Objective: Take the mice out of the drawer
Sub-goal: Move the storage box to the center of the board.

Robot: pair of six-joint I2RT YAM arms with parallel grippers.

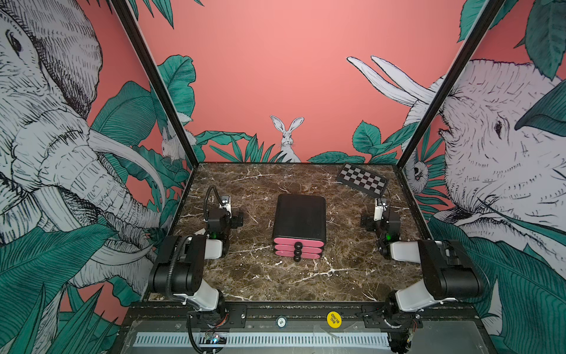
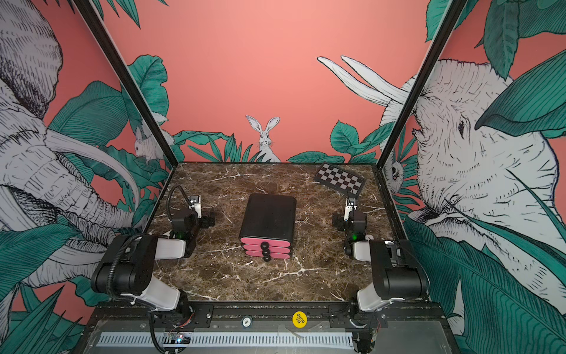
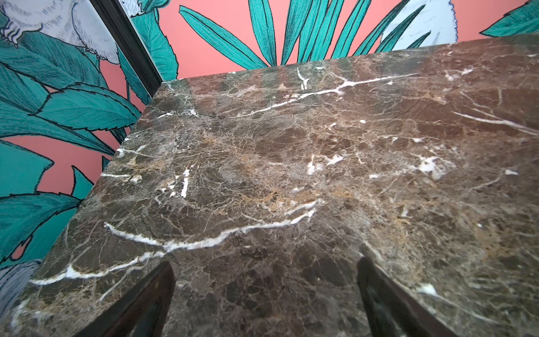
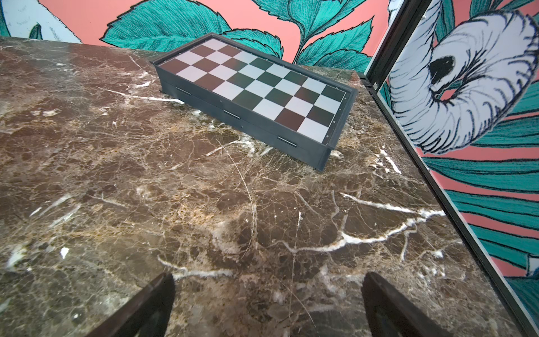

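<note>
A black drawer unit (image 1: 299,217) (image 2: 269,216) stands mid-table in both top views. Its three pink drawer fronts (image 1: 309,243) are pushed in, each with a black knob (image 1: 297,245). The mice are hidden; none shows in any view. My left arm (image 1: 219,219) rests left of the unit and my right arm (image 1: 386,220) right of it, both well apart from it. In the left wrist view my left gripper (image 3: 265,264) is open over bare marble. In the right wrist view my right gripper (image 4: 268,276) is open as well, with nothing between its fingers.
A folded chessboard case (image 1: 363,179) (image 4: 253,87) lies at the back right corner, ahead of my right gripper. The brown marble table (image 1: 260,282) is walled by patterned panels on three sides, with black frame posts (image 1: 153,82) at the back corners.
</note>
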